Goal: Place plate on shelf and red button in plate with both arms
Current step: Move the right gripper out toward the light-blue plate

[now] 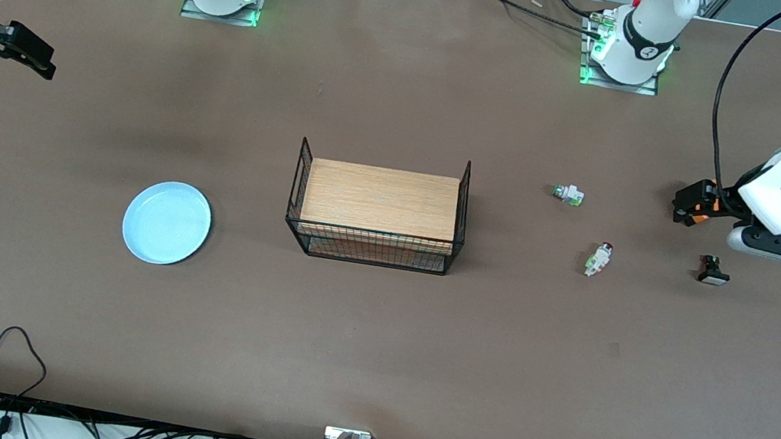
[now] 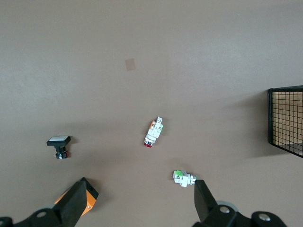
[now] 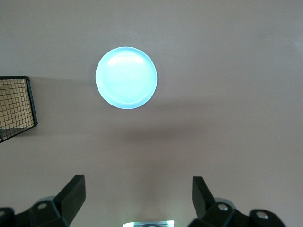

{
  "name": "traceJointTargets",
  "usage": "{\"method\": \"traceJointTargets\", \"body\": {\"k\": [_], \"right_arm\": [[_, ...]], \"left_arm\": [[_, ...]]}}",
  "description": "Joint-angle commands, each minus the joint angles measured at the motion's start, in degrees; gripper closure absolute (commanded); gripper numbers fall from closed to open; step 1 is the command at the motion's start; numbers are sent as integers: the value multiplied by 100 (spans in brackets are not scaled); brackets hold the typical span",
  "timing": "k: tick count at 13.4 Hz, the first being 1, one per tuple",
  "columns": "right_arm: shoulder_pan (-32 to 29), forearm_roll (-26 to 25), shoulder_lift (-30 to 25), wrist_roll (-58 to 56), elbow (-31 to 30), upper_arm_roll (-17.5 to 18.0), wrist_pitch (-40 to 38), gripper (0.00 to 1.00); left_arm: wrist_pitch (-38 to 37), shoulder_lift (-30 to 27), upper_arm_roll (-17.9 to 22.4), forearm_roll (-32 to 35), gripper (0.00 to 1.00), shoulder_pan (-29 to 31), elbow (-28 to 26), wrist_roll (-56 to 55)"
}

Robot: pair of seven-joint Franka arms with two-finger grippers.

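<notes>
Left gripper: fingers spread wide, holding nothing, up in the air over the table at the left arm's end. Right gripper: fingers likewise apart and empty, high over the right arm's end.

Red button lies on its side on the table, toward the left arm's end, dark-red cap pointing away from the front camera. Plate sits flat toward the right arm's end, well apart from the wire basket with wooden floor at mid-table.

Risks, as judged:
- Wrong pick. White-green button without red cap lies near the red one, and in the left wrist view it sits closest to the fingers; black button is also near. A descent from this pose without recentring could close on the wrong part.
- Red button is small and lying down; an off-axis closure may flick it away or roll it.
- Plate is shallow and flat on the table; fingers may slide over the rim or push it instead of catching the edge.
- Both arms heading for the basket together could crowd each other.
</notes>
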Motion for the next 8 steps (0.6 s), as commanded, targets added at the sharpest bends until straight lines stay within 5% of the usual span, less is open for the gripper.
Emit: {"method": "traceJointTargets", "body": {"k": [1, 8], "right_arm": [[-46, -13, 65, -5, 110, 21, 49, 0], [-168, 5, 337, -4, 128, 12, 68, 0]], "left_arm": [[-30, 83, -7, -78, 0, -36, 142, -25], [-30, 83, -7, -69, 0, -37, 142, -25]]}}
